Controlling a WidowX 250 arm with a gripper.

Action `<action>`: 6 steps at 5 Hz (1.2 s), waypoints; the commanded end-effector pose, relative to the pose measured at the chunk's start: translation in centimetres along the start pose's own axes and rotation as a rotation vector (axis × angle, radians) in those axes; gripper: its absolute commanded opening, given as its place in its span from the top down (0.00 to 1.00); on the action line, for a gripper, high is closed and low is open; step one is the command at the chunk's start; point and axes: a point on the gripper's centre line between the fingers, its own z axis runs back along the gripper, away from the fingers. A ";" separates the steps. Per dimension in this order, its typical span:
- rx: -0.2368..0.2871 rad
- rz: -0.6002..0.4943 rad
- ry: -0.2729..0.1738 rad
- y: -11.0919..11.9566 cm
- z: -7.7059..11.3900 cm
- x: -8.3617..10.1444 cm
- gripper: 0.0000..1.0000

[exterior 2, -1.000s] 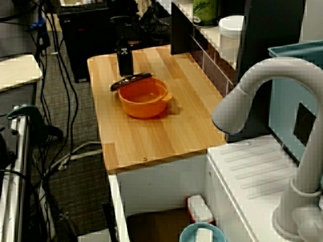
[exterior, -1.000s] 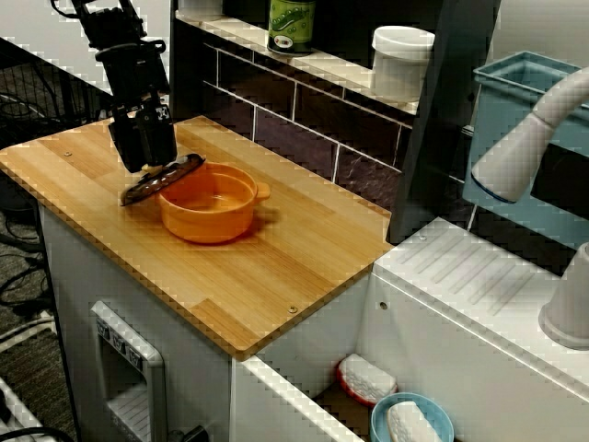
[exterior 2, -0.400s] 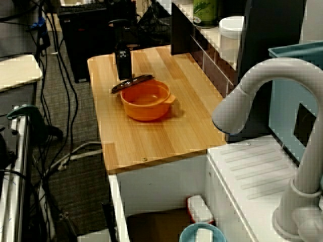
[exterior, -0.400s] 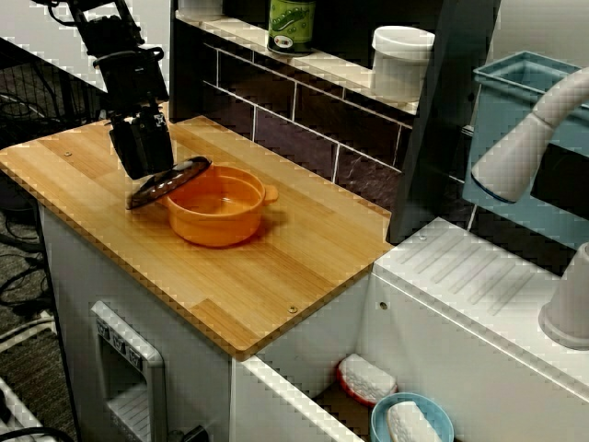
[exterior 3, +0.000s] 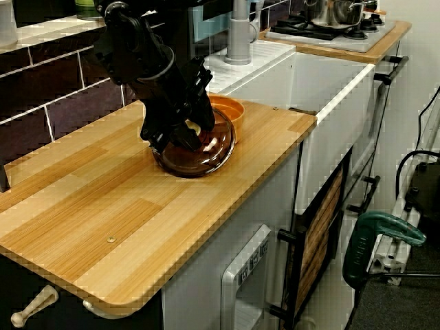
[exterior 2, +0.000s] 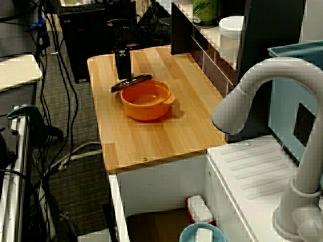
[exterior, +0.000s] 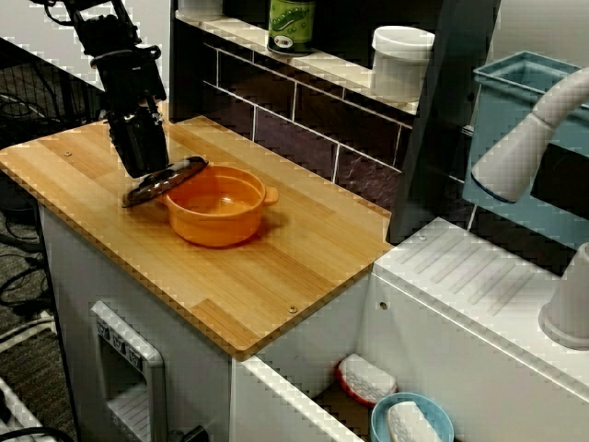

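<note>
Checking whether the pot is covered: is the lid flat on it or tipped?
Tipped. The lid leans on the orange pot, low edge toward the counter, held in the fingers; the pot is uncovered.

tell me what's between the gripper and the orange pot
The glass lid, tilted against the rim of the orange pot under the gripper, clearest in the low side view.

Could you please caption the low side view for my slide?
Gripper grasps a brown glass lid, tilted beside the orange pot.
</note>
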 end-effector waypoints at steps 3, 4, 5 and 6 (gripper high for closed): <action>0.239 -0.077 -0.126 -3.6 3.6 0.5 1.00; 0.363 -0.145 -0.125 -5.7 2.6 0.2 1.00; 0.454 -0.190 -0.124 -7.4 2.4 0.4 1.00; 0.507 -0.229 -0.079 -8.7 2.3 1.1 1.00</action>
